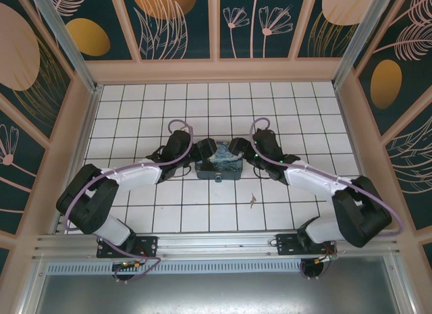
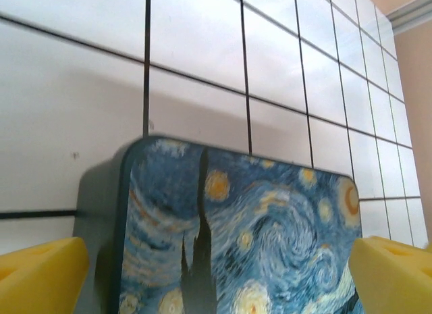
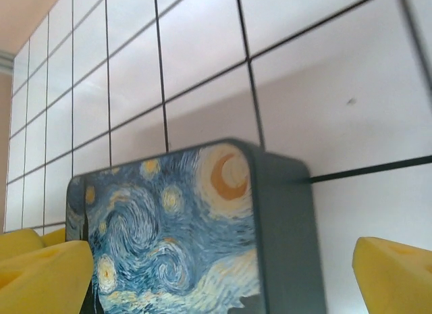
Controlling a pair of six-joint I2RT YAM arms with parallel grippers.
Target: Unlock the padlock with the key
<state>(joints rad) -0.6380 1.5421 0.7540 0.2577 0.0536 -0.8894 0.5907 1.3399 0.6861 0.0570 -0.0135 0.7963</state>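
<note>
The left claw and right claw gape wide, holding nothing, flanking the painted box on the desk, probably to steady it. The padlock hangs at its near face. The key lies near-right.

Qty: 1 box, 1 padlock, 1 key, 2 arms.

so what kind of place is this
Looks like a purpose-built robot test cell, not a home: a white tiled floor boxed in by dark teal wall panels printed with flowers, with two white-and-black robot arms bolted to an aluminium rail at the near edge.
</note>
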